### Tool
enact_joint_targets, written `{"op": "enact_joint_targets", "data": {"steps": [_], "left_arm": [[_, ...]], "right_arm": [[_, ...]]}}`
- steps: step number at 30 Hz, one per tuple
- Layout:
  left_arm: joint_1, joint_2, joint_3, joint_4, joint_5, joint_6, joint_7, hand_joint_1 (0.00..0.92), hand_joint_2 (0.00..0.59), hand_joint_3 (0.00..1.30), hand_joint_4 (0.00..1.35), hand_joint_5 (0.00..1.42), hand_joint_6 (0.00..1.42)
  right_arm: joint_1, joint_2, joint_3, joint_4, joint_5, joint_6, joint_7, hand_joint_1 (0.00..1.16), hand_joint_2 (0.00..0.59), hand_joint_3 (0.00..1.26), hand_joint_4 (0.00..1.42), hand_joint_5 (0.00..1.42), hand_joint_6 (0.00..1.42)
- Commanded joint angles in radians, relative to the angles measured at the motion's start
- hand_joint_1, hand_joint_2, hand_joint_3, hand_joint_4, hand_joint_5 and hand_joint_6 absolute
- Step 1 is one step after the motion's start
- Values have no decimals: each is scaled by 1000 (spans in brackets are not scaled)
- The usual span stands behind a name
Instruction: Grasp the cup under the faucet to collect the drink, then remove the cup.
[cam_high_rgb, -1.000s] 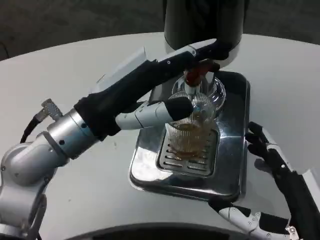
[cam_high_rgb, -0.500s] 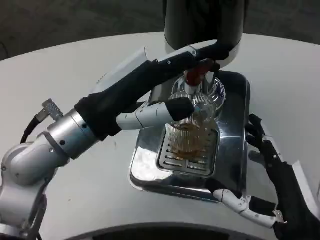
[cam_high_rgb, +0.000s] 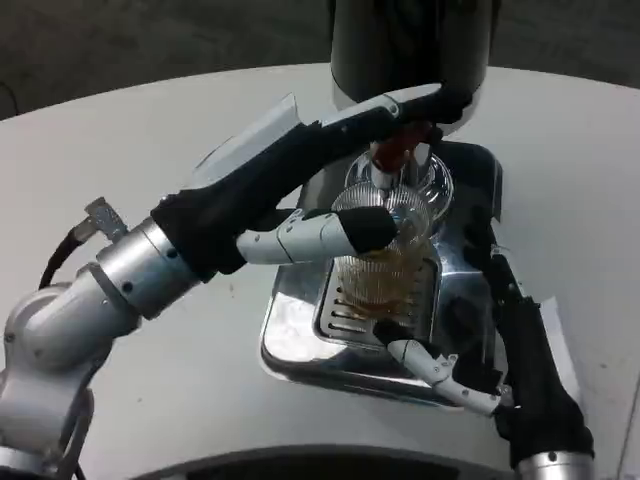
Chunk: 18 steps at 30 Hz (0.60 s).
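Cup (cam_high_rgb: 385, 270), clear ribbed glass, is standing upright on the slotted grate (cam_high_rgb: 345, 318) of the steel drip tray (cam_high_rgb: 300, 340), directly below the faucet (cam_high_rgb: 398, 155). Amber drink is filling roughly its lower half. The faucet's red-brown spout is projecting from the base of the dark dispenser (cam_high_rgb: 410, 45), which is sitting at the far end of the tray on the white table (cam_high_rgb: 150, 130).

Left hand (cam_high_rgb: 330, 190) is reaching in from the picture's left across the tray. One long finger is lying along the top, its tip reaching up by the dispenser base just above the faucet; whether it is pressing anything there cannot be told. A lower white finger with a black tip (cam_high_rgb: 365, 228) is held above the cup, in front of it in the view. The upper and lower fingers are spread well apart and are not wrapping the glass; the hand is above the cup rather than gripping it.

Right hand (cam_high_rgb: 480, 330) is sitting over the near right part of the tray, forearm coming up from the bottom right corner. Its dark fingers are pointing up along the tray's right side, beside the cup. A white finger (cam_high_rgb: 430, 365) is stretching leftward across the tray's near edge, its black tip just at the foot of the cup. Fingers are held wide apart, holding nothing; contact with the glass cannot be told.
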Motion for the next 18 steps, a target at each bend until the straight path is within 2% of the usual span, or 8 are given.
{"op": "enact_joint_targets", "data": {"steps": [1,10,18], "left_arm": [[25,13,-27,12,37,-2,-20,0,69,173,153,224,74],[24,13,-27,17,40,-3,-12,0,69,180,154,224,74],[22,13,-26,23,41,-5,-4,0,69,183,154,224,74]], "right_arm": [[-50,22,13,70,-5,-37,-42,835,174,36,74,111,195],[-146,46,21,197,-8,-70,-107,835,174,34,74,111,195],[-213,59,25,271,-7,-93,-149,835,174,34,74,111,195]]}}
